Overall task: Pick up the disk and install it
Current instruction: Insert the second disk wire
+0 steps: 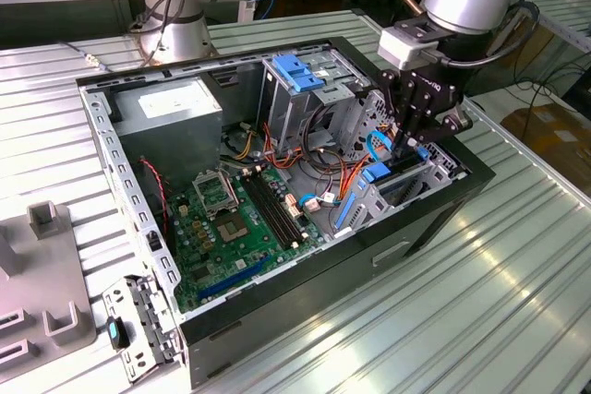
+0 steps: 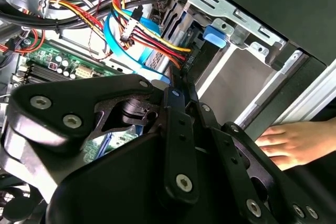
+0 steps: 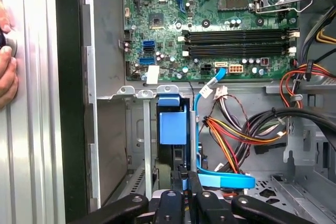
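Tangled cables (image 1: 319, 168) crowded the case's middle in the exterior view, beside the pincer (image 1: 413, 148). The motherboard (image 1: 231, 223) at lower left lay unobstructed. A hand (image 2: 294, 142) rested outside the case wall.

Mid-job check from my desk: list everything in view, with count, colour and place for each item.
Computer case: one, black, open on the ribbed metal table.
Motherboard: one, green, on the case floor.
Power supply: one, grey, far corner of the case.
Drive cage: one, metal with a blue plate, upright in the case.
Disk: one, blue-bracketed, standing in the metal bay under the hand.
Cables: several, red, yellow, black, blue, beside the bay.
Person's hand: one, on the table beside the case.
Hand: one, black, at the disk's top edge.
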